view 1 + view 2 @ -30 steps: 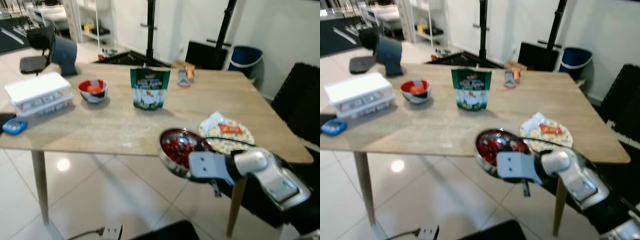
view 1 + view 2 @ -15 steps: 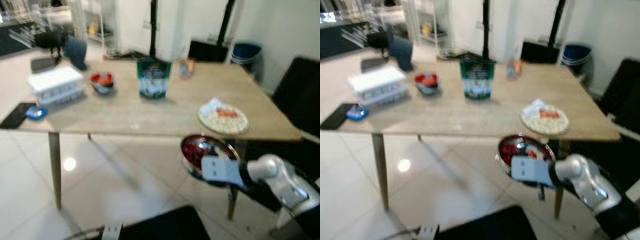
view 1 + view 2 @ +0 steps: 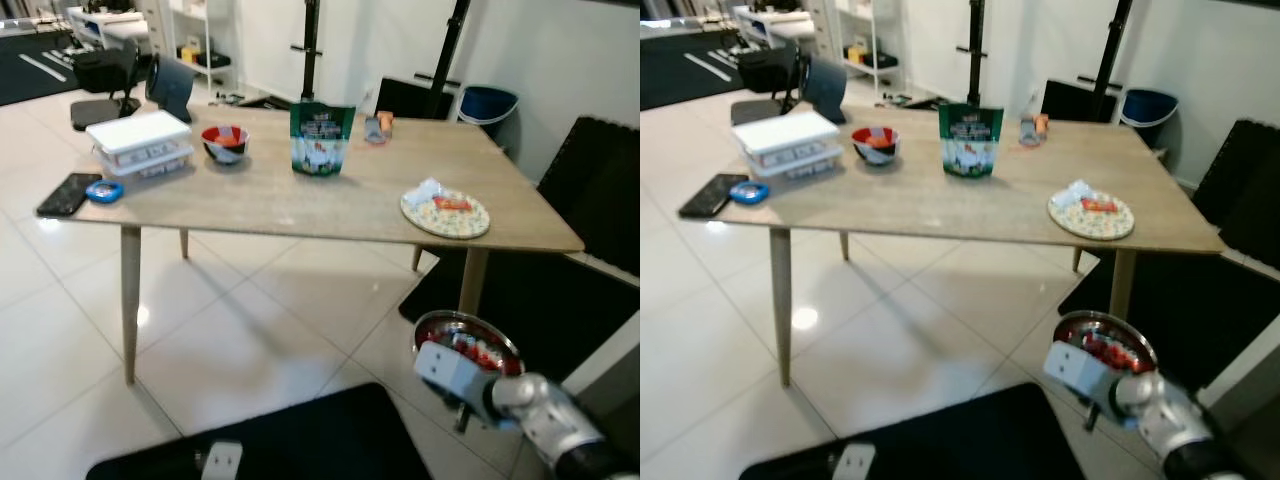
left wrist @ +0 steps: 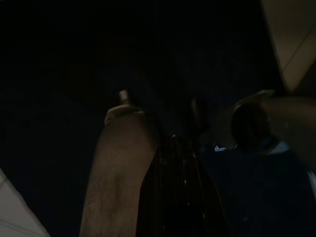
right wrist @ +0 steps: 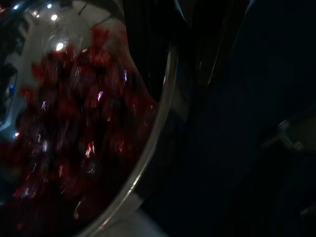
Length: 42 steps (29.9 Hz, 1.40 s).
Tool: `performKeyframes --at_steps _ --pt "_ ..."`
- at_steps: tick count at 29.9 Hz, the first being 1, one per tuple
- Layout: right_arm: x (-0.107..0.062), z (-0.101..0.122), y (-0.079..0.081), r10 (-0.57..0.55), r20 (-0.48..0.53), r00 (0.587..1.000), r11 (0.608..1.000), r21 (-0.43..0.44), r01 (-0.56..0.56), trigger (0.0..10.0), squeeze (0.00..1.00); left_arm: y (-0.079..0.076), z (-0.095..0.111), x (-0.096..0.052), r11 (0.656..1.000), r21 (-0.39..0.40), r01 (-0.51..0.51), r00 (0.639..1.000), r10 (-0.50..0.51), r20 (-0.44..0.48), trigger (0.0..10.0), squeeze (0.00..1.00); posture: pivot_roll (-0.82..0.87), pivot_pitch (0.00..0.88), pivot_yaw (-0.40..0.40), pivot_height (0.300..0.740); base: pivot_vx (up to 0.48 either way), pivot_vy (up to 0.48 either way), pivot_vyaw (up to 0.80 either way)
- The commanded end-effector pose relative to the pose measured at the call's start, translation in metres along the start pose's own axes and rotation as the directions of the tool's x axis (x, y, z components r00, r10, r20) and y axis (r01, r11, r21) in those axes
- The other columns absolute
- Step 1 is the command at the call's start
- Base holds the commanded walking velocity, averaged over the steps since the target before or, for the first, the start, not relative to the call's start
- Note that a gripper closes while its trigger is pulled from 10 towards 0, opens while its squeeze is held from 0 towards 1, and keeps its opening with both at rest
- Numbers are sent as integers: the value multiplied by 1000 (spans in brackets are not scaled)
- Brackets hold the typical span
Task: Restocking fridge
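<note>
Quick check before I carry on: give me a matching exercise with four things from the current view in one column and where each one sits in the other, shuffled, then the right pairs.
Things:
1. metal bowl of red-wrapped sweets
2. green bag
3. phone
4. patterned plate

Places:
A. table corner on the robot's left
B. held by the right gripper, off the table
C. standing upright mid-table
D. table edge on the robot's right

Pairs: 1-B, 2-C, 3-A, 4-D
</note>
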State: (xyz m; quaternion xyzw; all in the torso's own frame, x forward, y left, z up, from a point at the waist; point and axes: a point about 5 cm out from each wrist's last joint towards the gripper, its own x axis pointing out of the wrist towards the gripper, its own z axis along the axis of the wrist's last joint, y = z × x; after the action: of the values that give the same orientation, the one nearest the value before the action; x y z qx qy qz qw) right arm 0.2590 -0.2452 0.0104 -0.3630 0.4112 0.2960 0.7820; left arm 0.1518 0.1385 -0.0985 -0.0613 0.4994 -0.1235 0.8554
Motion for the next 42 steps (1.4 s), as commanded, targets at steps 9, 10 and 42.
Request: performKeyframes --at_steps 9,10,42 --pt "22 -59 46 -121 -176 977 951 262 165 10000 0 -1 -10 -1 1000 -3 0 999 0 -37 10000 0 -124 0 -39 740 -305 0 0" --pt "22 -59 46 -121 -176 977 951 262 165 10000 0 -1 -10 -1 1000 -3 0 999 0 -37 10000 0 -124 0 -39 740 -300 0 0" --pt "8 -131 123 -82 -412 908 827 479 293 10000 0 0 -8 -1 999 35 -14 999 15 -35 10000 0 -144 0 -22 740 -44 0 -603"
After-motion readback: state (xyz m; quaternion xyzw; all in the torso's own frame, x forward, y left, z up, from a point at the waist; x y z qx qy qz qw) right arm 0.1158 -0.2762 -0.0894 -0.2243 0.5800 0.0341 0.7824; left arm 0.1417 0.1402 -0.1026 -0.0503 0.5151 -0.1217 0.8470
